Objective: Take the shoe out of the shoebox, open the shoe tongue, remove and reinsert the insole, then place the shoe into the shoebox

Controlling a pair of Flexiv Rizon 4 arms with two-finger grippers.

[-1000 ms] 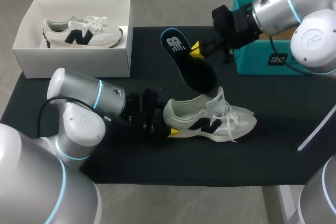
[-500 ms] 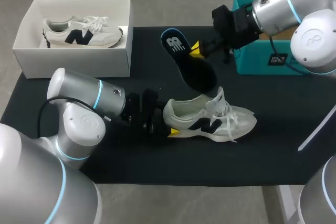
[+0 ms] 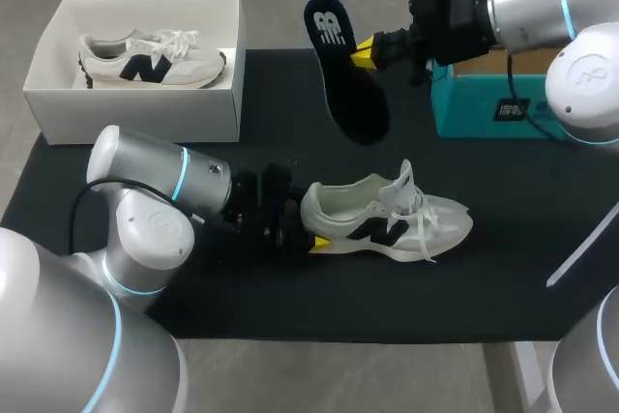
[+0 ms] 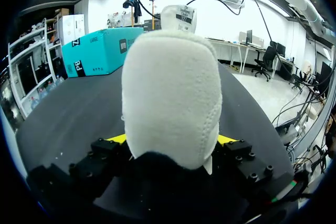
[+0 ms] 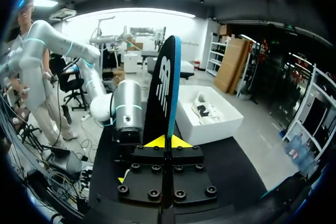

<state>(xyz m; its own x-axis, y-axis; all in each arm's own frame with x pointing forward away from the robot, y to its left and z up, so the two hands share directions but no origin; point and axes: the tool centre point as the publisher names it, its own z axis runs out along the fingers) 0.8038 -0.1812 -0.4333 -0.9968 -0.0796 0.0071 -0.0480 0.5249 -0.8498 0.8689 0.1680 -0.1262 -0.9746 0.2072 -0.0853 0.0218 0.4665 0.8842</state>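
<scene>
You're between removal and reinsertion: your right gripper (image 3: 363,52) pinches the insole (image 3: 343,84) aloft, at twelve o'clock of the shoe (image 3: 387,220) on the mat (image 3: 503,239). Your left gripper (image 3: 308,226) clamps the heel. Next, I'd feed the insole toe-first into the opening.

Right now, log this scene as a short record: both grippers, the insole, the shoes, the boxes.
left gripper: shut on the heel of the shoe
right gripper: shut on the insole, holding it in the air above the mat
insole: dark, out of the shoe, toe end hanging down toward it
shoe: on the mat, heel toward the left arm, laces loose
second shoe: inside the white shoebox
teal box: at the mat's far right, beside the right gripper
</scene>
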